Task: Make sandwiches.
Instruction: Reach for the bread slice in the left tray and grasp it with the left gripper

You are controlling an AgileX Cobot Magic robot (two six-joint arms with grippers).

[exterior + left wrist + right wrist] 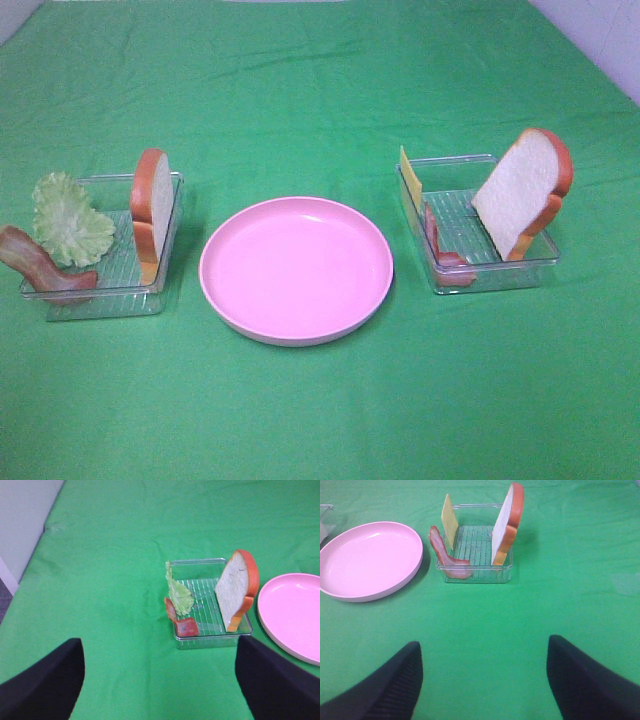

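The sandwich parts lie apart in two clear trays. The left tray (pixel 160 285) holds a bread slice (pixel 152 212) on edge, pale green lettuce (pixel 70 222) and a bacon strip (pixel 40 265). They also show in the left wrist view: bread (pixel 235 590), lettuce (pixel 179 595), bacon (pixel 181 622). The right tray (pixel 500 275) holds a leaning bread slice (pixel 522 190), yellow cheese (pixel 410 180) and bacon (pixel 440 245); the right wrist view shows that bread (pixel 507 525), cheese (pixel 450 520) and bacon (pixel 447 555). My left gripper (pixel 160 680) and right gripper (pixel 482 680) are open and empty, back from the trays.
An empty round pink plate (pixel 296 268) sits between the trays on the green cloth (pixel 320 90). It shows in the left wrist view (pixel 295 615) and in the right wrist view (pixel 367 560). A pale wall edges the cloth at the far corners.
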